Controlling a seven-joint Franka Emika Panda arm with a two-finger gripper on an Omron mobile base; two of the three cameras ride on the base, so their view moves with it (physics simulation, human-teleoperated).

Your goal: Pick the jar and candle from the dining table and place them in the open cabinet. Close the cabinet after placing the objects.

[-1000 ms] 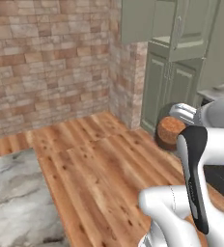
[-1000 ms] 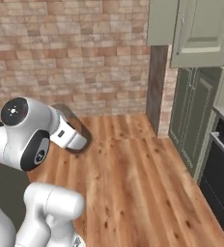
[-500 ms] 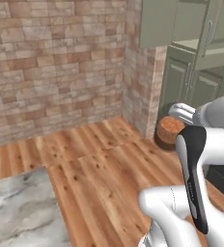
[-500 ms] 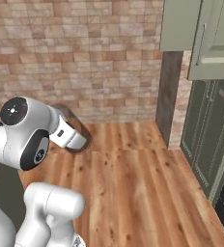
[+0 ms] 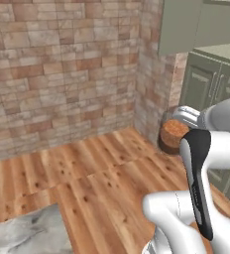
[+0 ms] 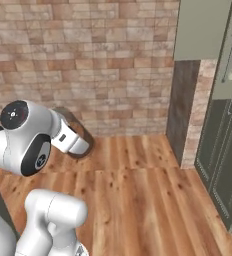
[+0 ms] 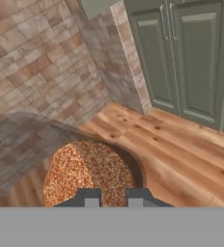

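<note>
My gripper [image 7: 111, 198] is shut on the jar [image 7: 87, 176], a clear glass cylinder with brown powder inside, seen from close above in the hand view. The left base view shows the jar [image 5: 172, 135] held out sideways past the white arm, above the wooden floor. In the right base view the jar [image 6: 84, 141] pokes out beyond the hand. A corner of the marbled dining table [image 5: 28, 233] lies at the lower left. The sage-green cabinet [image 5: 186, 25] stands at the right with an upper door swung open; its lower doors [image 7: 186, 53] are closed. The candle is out of view.
A brick wall [image 5: 62, 74] runs behind, with a brick corner pillar [image 6: 200, 110] next to the cabinet [image 6: 203, 30]. Bare wooden floor [image 6: 138, 200] stretches between the robot, the wall and the cabinet.
The whole picture has shifted: the camera moved with the base, so wall corner and cabinet slid right and less of the table shows. The jar stays in the shut gripper.
</note>
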